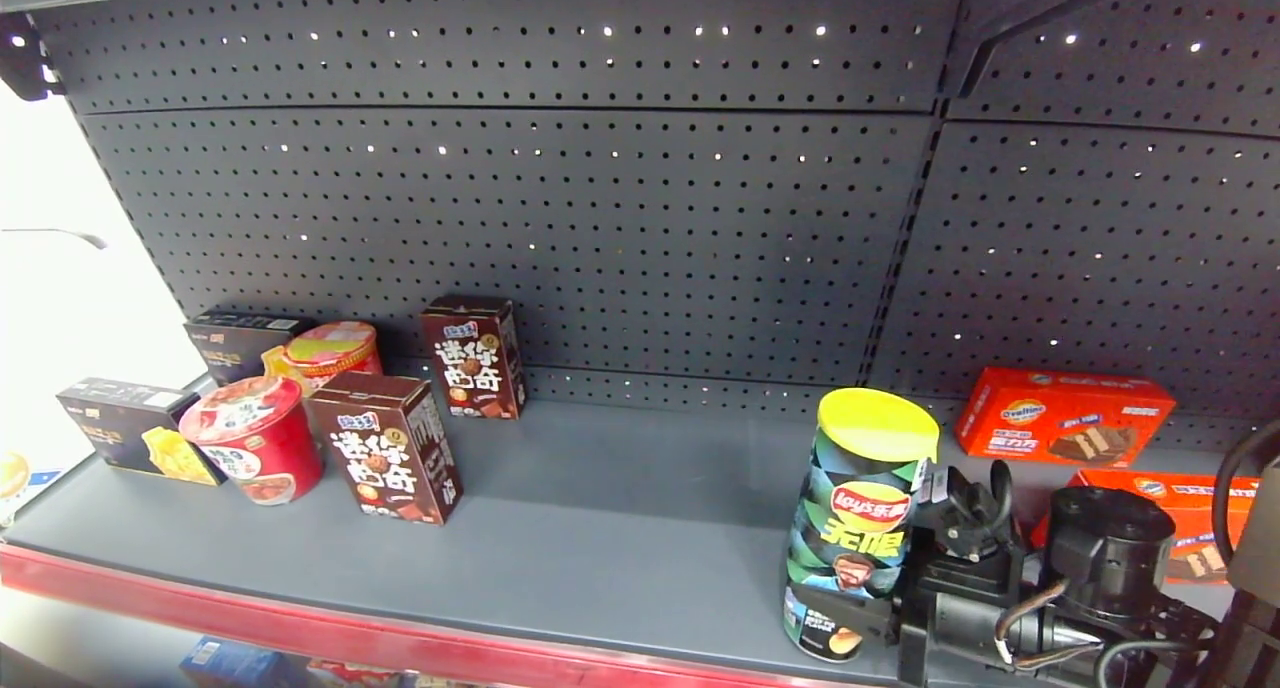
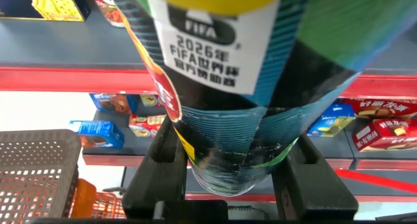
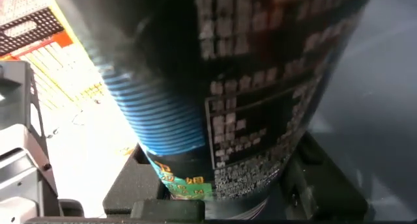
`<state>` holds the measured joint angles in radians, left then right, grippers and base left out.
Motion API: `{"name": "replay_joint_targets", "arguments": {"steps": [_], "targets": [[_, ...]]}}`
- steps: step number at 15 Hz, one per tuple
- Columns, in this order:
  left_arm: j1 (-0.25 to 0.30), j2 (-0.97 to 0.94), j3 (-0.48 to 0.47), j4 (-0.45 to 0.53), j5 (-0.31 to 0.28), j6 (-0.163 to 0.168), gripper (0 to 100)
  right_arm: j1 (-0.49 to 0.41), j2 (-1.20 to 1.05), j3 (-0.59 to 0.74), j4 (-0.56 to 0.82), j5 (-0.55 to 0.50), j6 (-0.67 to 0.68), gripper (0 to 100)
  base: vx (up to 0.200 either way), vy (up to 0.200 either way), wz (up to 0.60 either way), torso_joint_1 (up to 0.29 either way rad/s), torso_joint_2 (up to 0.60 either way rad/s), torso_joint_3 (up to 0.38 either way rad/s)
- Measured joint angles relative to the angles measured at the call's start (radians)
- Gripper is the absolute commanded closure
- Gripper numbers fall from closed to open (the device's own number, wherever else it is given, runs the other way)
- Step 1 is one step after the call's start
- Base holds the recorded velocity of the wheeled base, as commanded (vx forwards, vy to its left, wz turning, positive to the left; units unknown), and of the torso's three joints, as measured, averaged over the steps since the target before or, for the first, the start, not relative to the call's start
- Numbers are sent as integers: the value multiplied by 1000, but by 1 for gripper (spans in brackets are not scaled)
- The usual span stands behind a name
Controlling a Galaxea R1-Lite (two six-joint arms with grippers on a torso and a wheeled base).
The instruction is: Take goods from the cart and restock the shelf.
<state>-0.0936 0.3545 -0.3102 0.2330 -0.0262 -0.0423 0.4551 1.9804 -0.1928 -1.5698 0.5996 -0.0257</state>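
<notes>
Clenched low around the upright chip can (image 1: pixel 865 508) near the shelf (image 1: pixel 620 528) front edge with the right end effector (image 1: pixel 845 613); grasping 1 second can (image 2: pixel 221 68) in the left end effector (image 2: pixel 234 172).

Grey shelf (image 1: pixel 620 538) with red front lip, at left front black box (image 1: pixel 140 430), rear black box (image 1: pixel 240 340), front red cup (image 1: pixel 255 438), rear red cup (image 1: pixel 325 353), front brown box (image 1: pixel 395 446), rear brown box (image 1: pixel 475 356), at right rear orange box (image 1: pixel 1062 416), front orange box (image 1: pixel 1200 528), chip can (image 1: pixel 862 518) upright by the lip.
</notes>
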Motion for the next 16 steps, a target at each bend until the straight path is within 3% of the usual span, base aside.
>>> {"name": "replay_joint_targets", "arguments": {"steps": [7, 8, 16], "targets": [[0, -16, 22, 1, 0, 0, 100, -9, 34, -39, -2, -21, 1, 100, 0, 0, 0, 0, 0, 0], [0, -23, 23, 1, 0, 0, 100, -8, 37, -40, -2, -26, 1, 0, 0, 0, 0, 0, 0, 0], [2, -40, 13, 0, 0, 0, 100, -7, 9, 1, 0, -48, -3, 0, 0, 0, 0, 0, 0, 0]]}}
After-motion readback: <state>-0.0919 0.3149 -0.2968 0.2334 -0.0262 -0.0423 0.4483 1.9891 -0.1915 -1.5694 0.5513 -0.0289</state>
